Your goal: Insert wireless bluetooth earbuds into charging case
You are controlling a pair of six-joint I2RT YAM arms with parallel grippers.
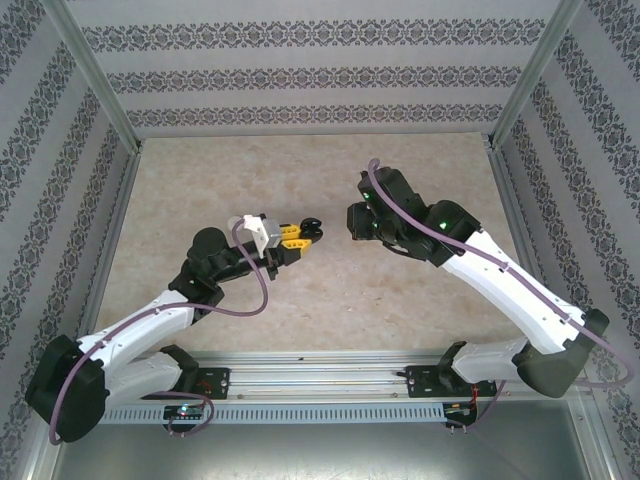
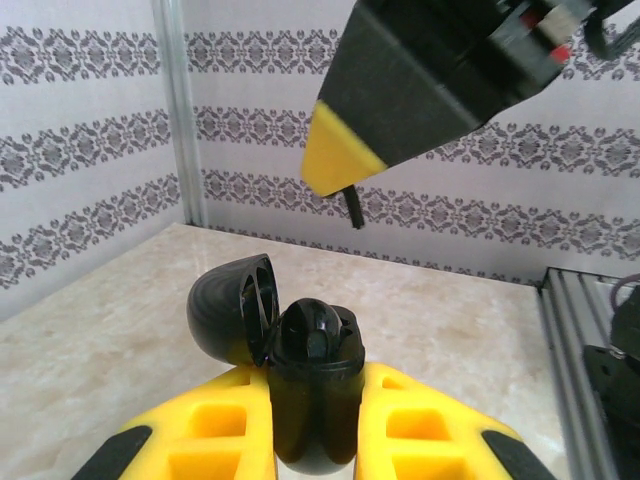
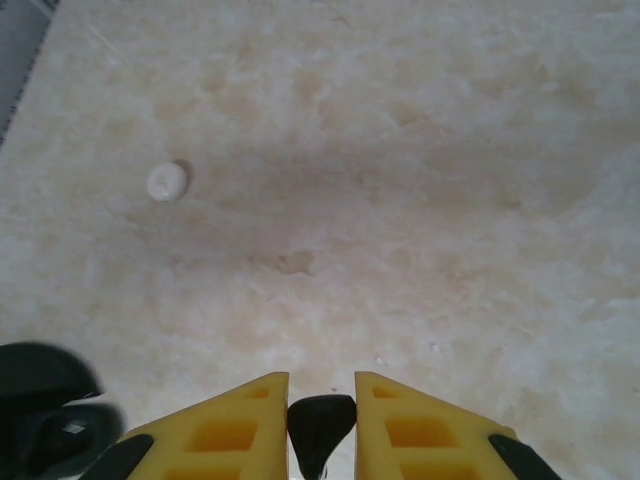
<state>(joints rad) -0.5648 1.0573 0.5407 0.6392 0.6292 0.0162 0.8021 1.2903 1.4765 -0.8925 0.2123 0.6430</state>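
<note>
The insertion itself was in hand. The left gripper [image 1: 298, 236] had its jaws pinching a black charging case [image 2: 312, 370], lid hinged open, over the middle of the worktop [image 1: 300, 180]. The right gripper [image 3: 320, 392] had its jaws pinching a black earbud [image 3: 321, 425] just beside the case. Next, I judged, the stem needed lining up over a free socket, then easing down. I could read no writing anywhere.

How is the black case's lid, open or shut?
Open: the lid is swung back beside the black case held by the left end effector.

place: robot lab booth | aluminium frame [image 1: 92, 75], wallpaper panels [image 1: 320, 75], marble tabletop [image 1: 330, 310]
</note>
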